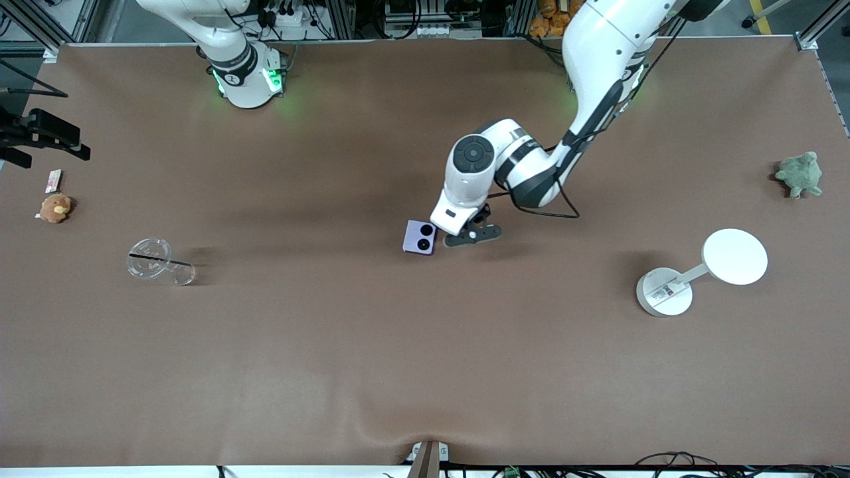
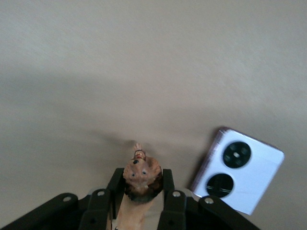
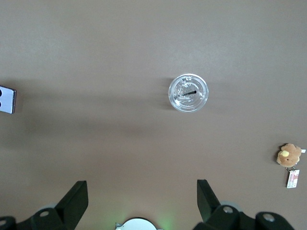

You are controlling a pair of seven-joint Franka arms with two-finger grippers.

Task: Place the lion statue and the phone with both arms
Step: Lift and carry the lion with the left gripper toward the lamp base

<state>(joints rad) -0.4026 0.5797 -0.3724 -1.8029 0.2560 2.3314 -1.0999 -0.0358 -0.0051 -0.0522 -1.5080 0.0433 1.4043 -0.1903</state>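
Observation:
The lavender phone (image 1: 420, 237) lies flat mid-table, its camera circles up; it also shows in the left wrist view (image 2: 237, 170) and at the edge of the right wrist view (image 3: 6, 99). My left gripper (image 1: 468, 234) hangs low just beside the phone, toward the left arm's end. It is shut on the reddish-brown lion statue (image 2: 141, 175), whose head pokes out between the fingers (image 2: 168, 184). The arm's hand hides the lion in the front view. My right gripper (image 3: 141, 201) is open and empty, high over the table by its own base, at the left edge of the front view.
A clear plastic cup (image 1: 156, 261) with a black straw stands toward the right arm's end. A brown plush toy (image 1: 55, 208) and a small card (image 1: 54, 179) lie at that end's edge. A green plush toy (image 1: 800, 174) and a white round stand (image 1: 664, 292) sit toward the left arm's end.

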